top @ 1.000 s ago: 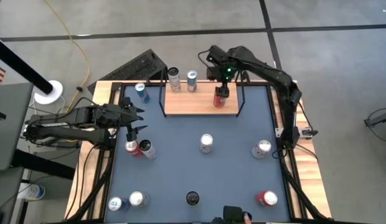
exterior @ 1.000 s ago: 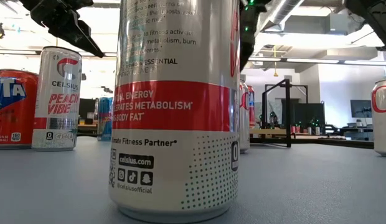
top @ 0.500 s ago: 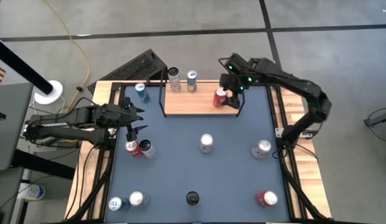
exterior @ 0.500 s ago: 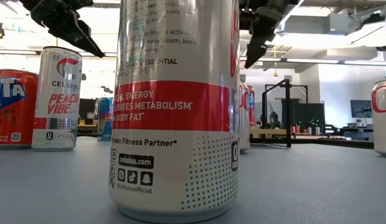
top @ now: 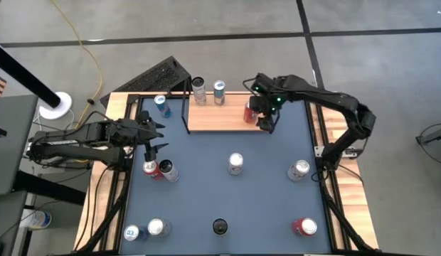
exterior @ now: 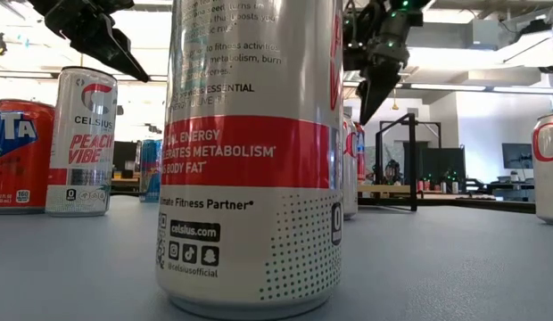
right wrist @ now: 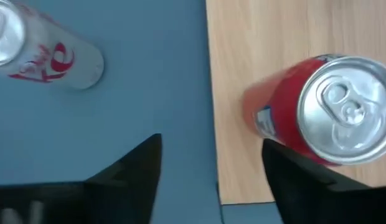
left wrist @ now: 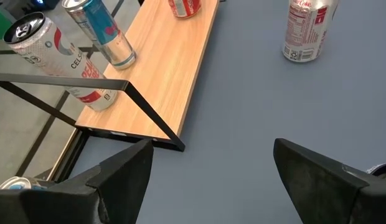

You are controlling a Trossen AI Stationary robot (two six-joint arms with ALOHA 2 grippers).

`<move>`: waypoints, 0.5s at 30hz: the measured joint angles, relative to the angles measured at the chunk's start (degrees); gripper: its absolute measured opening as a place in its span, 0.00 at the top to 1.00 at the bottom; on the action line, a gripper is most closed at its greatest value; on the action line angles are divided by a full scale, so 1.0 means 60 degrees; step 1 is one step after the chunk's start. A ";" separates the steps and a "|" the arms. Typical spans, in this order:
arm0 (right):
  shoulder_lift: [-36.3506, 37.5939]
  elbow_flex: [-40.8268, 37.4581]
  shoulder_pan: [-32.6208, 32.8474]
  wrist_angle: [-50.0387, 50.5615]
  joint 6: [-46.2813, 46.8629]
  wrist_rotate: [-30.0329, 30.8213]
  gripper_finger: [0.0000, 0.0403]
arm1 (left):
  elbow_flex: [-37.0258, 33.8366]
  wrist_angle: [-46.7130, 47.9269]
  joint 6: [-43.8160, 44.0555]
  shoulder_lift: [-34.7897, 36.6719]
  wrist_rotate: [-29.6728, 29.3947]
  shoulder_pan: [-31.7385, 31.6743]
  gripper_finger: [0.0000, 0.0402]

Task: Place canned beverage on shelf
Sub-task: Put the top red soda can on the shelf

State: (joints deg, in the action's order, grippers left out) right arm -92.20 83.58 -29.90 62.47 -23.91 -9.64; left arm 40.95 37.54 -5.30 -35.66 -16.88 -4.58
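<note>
Now red can (top: 250, 111) upright on shelf (top: 213, 118).

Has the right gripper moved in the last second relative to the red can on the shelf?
Yes. The right gripper has shifted off the red can toward the light-wood shelf's right end upright.

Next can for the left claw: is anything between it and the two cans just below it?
Nothing visible. The left claw hangs open above the red can and silver can, with only bare table between.
</note>
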 joint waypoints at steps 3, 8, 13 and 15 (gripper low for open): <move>-0.0384 0.0082 0.0098 0.0258 -0.0180 0.0549 0.53 | 0.0000 0.0003 0.0000 0.0000 -0.0001 -0.0003 0.20; -0.0836 0.0107 0.0164 0.0712 -0.0540 0.1099 0.83 | 0.0000 0.0002 -0.0029 0.0000 -0.0028 0.0001 0.20; -0.1093 0.0107 0.0141 0.0727 -0.1005 0.1165 0.97 | 0.0000 0.0000 -0.0036 0.0002 -0.0047 0.0001 0.20; -0.1089 0.0107 0.0148 0.0644 -0.1208 0.1224 0.97 | 0.0000 0.0003 -0.0036 0.0003 -0.0047 0.0001 0.20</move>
State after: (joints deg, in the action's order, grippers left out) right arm -98.74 84.23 -29.01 66.34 -31.15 -2.30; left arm 40.95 37.56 -5.52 -35.64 -17.17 -4.58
